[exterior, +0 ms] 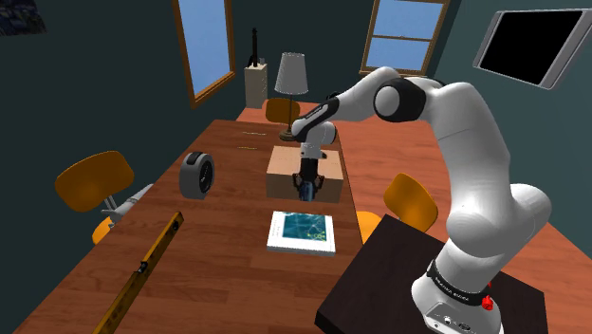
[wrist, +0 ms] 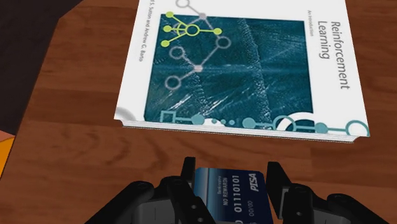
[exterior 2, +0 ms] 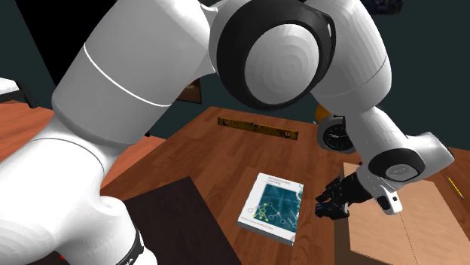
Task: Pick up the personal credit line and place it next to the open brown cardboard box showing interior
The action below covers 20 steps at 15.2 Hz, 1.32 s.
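Gripper [wrist: 230,175] is clamped narrow on the credit card [wrist: 229,191], with black fingers [wrist: 188,170] pressing both its long edges. The card is dark blue, thin, flat and glossy. Readable print: "NO REWARDS", "0111 01", "00/00", and a "PISA" logo.

The card sits in the jaws over the wooden table [wrist: 70,127], reddish-brown with plank grain, just off the book's near edge. The book [wrist: 242,63] lies flat. Its cover is white with a teal textured panel and node-and-line graphics in lime and grey. The title reads "Reinforcement Learning", with smaller text "An Introduction" and "Sutton and Andrew G. Barto".

In the shoulder view the gripper [exterior: 306,188] hangs right in front of the brown cardboard box [exterior: 285,176], between it and the book [exterior: 302,231]. Further out are a round clock [exterior: 198,175] standing upright and a long yellow spirit level [exterior: 142,275] by the table edge.
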Tool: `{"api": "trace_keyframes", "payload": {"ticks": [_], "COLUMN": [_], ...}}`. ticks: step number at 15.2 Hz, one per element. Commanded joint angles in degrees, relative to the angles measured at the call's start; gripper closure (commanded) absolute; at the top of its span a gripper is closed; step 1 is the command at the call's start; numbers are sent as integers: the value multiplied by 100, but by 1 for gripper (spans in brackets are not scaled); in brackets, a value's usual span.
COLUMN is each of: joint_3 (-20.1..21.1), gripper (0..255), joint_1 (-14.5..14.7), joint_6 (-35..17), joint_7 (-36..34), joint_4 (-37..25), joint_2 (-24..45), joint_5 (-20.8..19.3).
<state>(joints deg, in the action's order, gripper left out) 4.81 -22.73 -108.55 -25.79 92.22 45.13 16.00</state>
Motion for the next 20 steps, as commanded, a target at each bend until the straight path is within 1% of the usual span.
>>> {"api": "trace_keyframes", "payload": {"ticks": [1, 9, 17, 18, 19, 20], "joint_3": [-1, -108, -286, -317, -333, -345], "gripper": [255, 255, 255, 0, 0, 0], "joint_1": [9, 112, 261, 204, 172, 154], "joint_6": [-96, -360, -328, -237, -331, -298], "joint_7": [22, 150, 234, 281, 356, 365], "joint_4": [-33, -234, -242, -325, -248, -440], "joint_2": [143, 626, 622, 634, 671, 834], "joint_5": [2, 88, 237, 206, 202, 185]}}
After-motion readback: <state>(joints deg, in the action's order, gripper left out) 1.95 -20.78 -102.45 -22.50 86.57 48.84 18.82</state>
